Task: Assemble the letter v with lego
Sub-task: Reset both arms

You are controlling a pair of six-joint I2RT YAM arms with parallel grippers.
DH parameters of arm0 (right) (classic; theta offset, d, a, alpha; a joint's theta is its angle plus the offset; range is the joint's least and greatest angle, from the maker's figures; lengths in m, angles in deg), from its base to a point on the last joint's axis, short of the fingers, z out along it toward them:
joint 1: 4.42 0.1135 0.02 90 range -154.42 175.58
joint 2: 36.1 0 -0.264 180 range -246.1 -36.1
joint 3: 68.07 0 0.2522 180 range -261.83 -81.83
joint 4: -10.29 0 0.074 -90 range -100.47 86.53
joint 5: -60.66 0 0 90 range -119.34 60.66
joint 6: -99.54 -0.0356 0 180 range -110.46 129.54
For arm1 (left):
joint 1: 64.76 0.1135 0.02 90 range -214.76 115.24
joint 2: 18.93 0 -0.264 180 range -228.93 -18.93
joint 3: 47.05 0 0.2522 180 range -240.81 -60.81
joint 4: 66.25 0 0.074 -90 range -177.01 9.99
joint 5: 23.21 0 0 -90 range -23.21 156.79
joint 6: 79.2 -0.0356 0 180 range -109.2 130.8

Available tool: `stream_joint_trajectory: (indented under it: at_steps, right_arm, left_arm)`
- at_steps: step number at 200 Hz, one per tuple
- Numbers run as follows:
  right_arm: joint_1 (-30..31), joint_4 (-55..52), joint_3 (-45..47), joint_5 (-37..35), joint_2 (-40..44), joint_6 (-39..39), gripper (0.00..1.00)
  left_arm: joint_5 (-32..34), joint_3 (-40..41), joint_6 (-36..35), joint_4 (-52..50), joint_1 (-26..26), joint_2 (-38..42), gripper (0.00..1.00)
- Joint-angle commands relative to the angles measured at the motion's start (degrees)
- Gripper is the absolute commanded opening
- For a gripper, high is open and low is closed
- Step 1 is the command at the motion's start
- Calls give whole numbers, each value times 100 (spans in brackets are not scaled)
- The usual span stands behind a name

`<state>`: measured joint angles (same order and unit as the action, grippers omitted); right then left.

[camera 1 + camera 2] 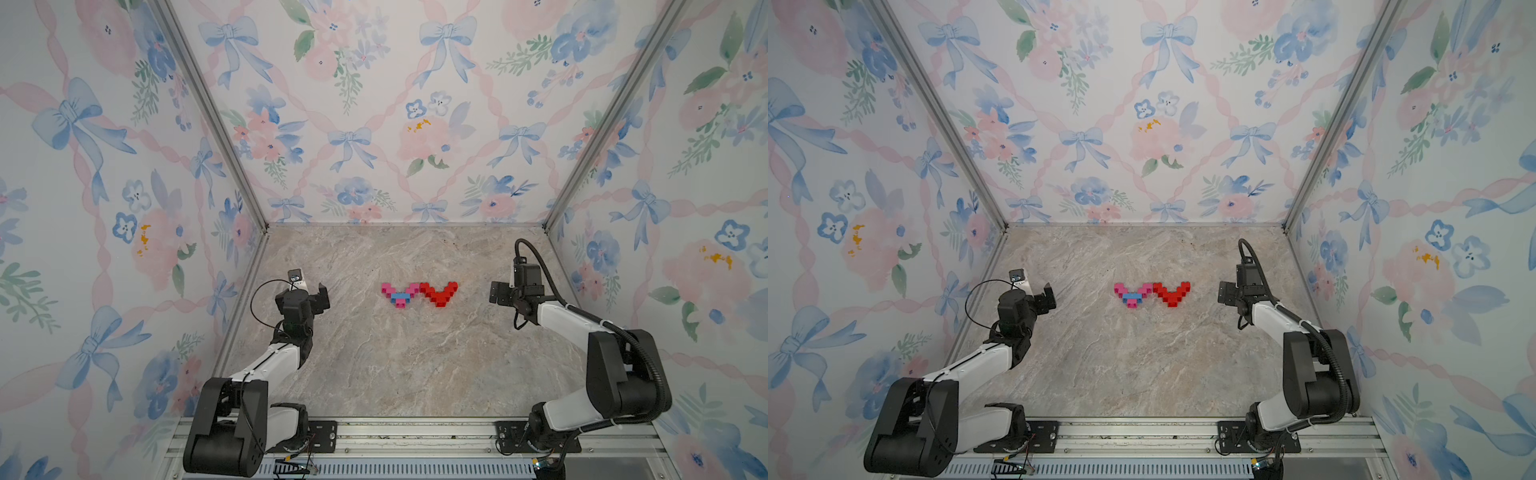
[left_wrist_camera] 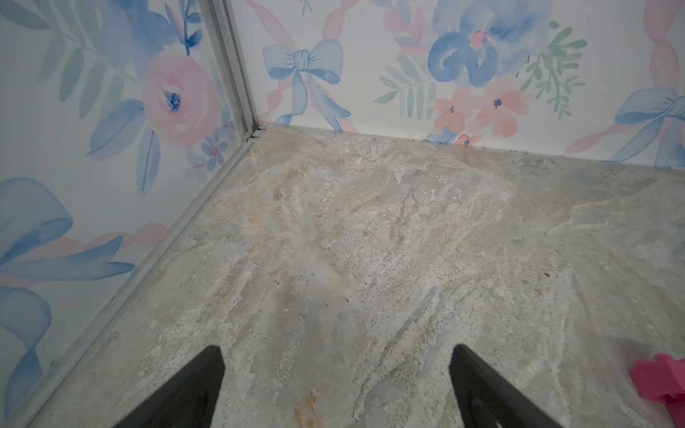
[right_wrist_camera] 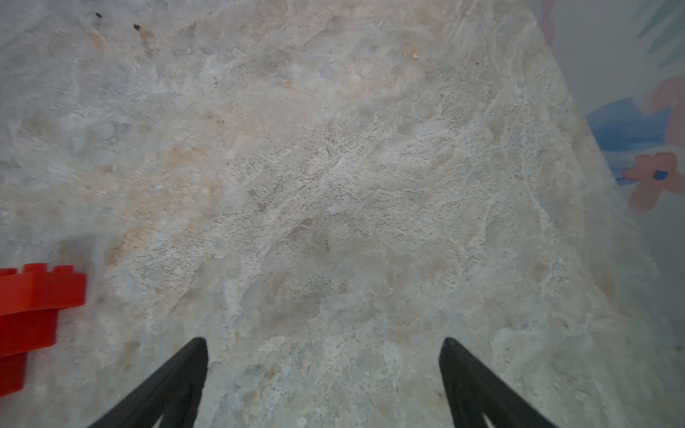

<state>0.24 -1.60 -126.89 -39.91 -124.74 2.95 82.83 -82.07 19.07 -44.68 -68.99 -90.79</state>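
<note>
**So, two lego (image 1: 432,293) Vs flat on the table (image 1: 395,365), both grippers spread wide**

Looking down in both top views: sitting just right of centre frame on the marble-look surface, two little V shapes side by side, points toward the bottom of the frame. Pink V (image 1: 388,289) on the left with a blue brick (image 1: 400,296) across its lower middle, red V (image 1: 439,293) on the right. Inner tips right up against each other, can't swear to actual contact.

Left gripper (image 1: 321,296): parked mid-left of frame, roughly level with the lego, well apart from the pink V and aimed toward the top of frame. Base bolted to the rail (image 1: 415,436) at lower left, black elbow folded low in the bottom left corner, white forearm slanting up and right to the wrist. From the left wrist view: black fingers (image 2: 207,370) far apart at the bottom edge, only table between them, holding nothing. Bit of a pink brick peeking in at the lower right.

Right gripper (image 1: 497,293): pretty much the mirror image. Mid-right of frame, well apart from the red V, aimed down and toward the top of frame. Base on the rail at lower right, big black elbow humped at the right, white forearm slanting up and left. From the right wrist view: fingers (image 3: 189,370) just as wide, only table between, gripping nothing. Corner of a red brick showing at the left edge.
</note>
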Motion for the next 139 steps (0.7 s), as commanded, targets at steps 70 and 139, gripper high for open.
stream_joint_trajectory:
  at_steps: [70,139]
  right_arm:
    - [-10,3865,1740,-113,254,666,97]
    - [-140,5007,2282,77,24,580,97]
  left_arm:
    - [-232,819,-379,2628,73,-628,98]
    - [-215,1042,-511,4231,-252,-1718,98]
